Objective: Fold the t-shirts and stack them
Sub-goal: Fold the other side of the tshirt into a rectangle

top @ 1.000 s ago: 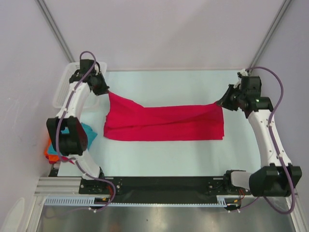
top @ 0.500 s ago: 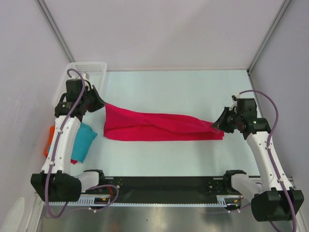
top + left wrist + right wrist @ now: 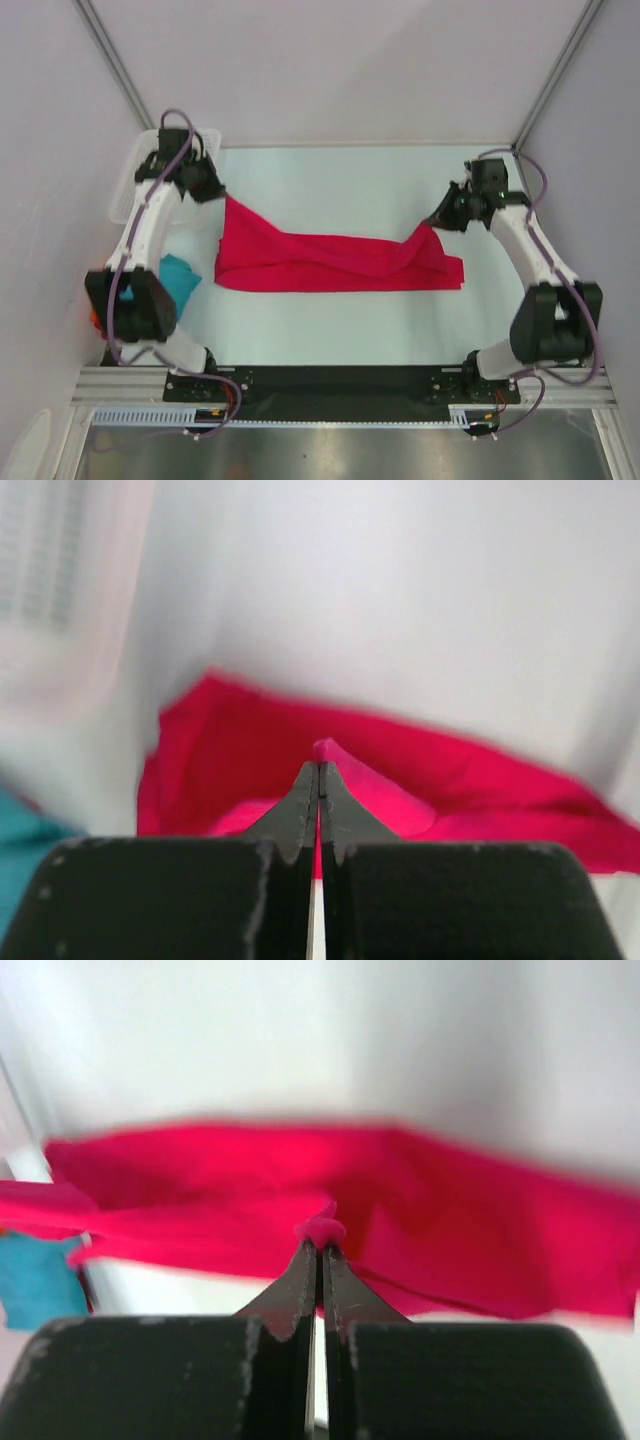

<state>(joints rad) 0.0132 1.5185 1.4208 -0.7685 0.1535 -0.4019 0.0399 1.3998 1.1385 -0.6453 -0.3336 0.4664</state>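
Crimson-pink t-shirt (image 3: 335, 262) lies folded lengthwise across the white table (image 3: 340, 180), its ends lifted, pinched tight by the left gripper (image 3: 218, 192) and right gripper (image 3: 436, 220). Teal t-shirt (image 3: 180, 275) sits at the left edge; lilac walls (image 3: 330, 70) surround.

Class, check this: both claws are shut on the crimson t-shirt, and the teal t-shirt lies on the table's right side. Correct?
No. The teal t-shirt lies on the left side, by the left arm, as the top external view shows. The left claw and right claw are indeed shut on the crimson t-shirt.
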